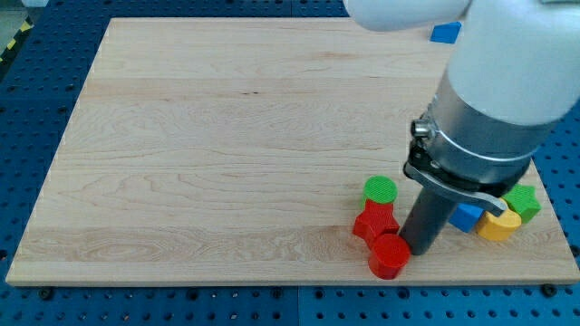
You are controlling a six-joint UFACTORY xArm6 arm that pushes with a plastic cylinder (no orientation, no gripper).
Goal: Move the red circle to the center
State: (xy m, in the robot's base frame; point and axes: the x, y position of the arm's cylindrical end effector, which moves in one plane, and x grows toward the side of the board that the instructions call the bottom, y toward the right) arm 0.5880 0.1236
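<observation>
Red circle [390,256] touches my tip [416,248] on its right.

Low on the desk [227,136], toward the view's right, the red circle [390,256] sits touching my tip [418,251] on its left. Red star [375,221] just above, green circle [381,190] higher. Right of the rod: blue block [467,216], yellow block [499,224], green star [523,202].

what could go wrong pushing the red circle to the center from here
My tip sits at the right edge of the red circle. The red star touches the circle on its upper side, with the green circle just beyond, so a push toward the center may drag both along.
</observation>
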